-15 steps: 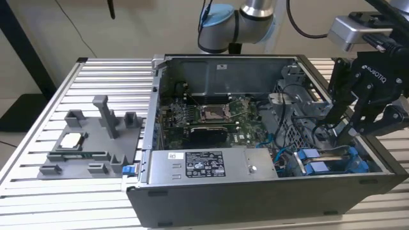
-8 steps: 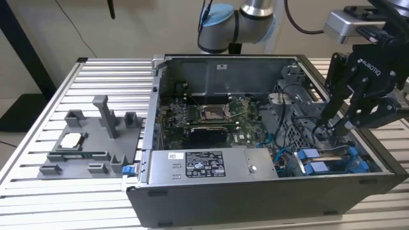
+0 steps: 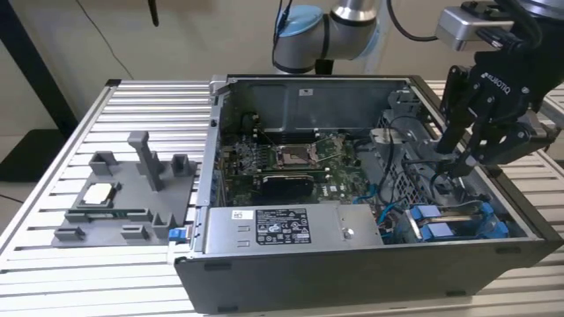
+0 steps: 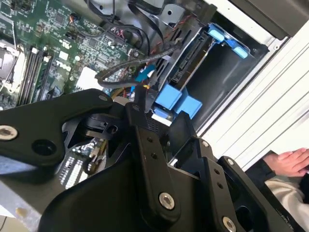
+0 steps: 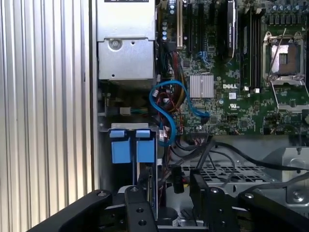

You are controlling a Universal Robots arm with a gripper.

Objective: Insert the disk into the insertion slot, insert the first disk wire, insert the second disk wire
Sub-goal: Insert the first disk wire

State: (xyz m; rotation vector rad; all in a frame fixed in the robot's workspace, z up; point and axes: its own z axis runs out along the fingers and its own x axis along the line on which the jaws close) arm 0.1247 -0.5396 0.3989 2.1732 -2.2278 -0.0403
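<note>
The disk sits in the insertion slot [image 3: 509, 228] at the case's near corner on the exterior view's right. Its blue carrier tabs [image 3: 438, 221] stick up, and they show in both wrist views [image 5: 128, 145] [image 4: 171, 99]. My gripper [image 3: 454, 168] reaches down into the case just behind those tabs. Its fingers [image 5: 145, 193] stand apart, so it is open. A small black connector [image 5: 176, 179] on black wires [image 5: 212, 150] lies between the fingertips, untouched as far as I can see. A blue cable [image 5: 166, 104] loops beside the tabs toward the motherboard.
The grey power supply box [image 3: 282, 228] with a white sticker fills the case's front. The motherboard [image 3: 291, 158] lies behind it. A grey fixture [image 3: 123, 198] stands on the slatted table [image 3: 53, 264] at the exterior view's left. A person's hand [image 4: 289, 162] rests outside the case.
</note>
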